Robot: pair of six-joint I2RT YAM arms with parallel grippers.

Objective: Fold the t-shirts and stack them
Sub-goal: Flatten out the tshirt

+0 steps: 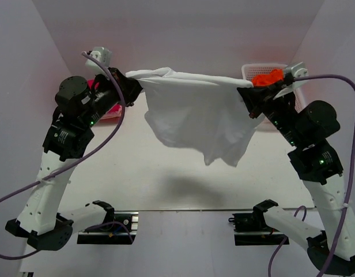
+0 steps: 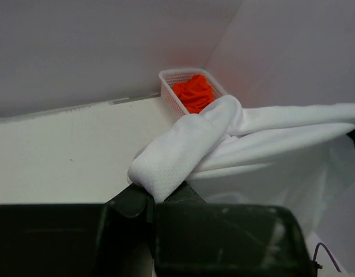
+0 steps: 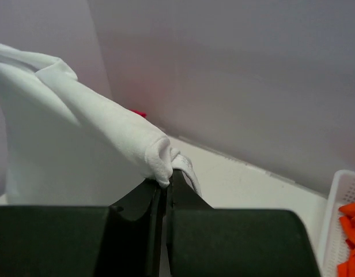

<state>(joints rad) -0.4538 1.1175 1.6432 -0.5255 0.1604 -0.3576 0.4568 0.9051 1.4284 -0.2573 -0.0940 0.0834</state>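
We see the white shirt (image 2: 183, 153) as soft matt cloth with a fine knitted grain, and the orange shirts (image 2: 193, 93) as matt cloth too. The basket (image 2: 177, 73) is white plastic lattice, the worktop (image 2: 68, 144) is smooth and matt, and the left tool (image 2: 151, 199) is dull black plastic.

Robot lab booth (plain white walls (image 1: 183, 29), table (image 1: 137, 173)).

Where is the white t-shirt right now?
In the top view the white t-shirt hangs above the middle of the table, stretched between the left gripper and the right gripper, which pinch its top edge.
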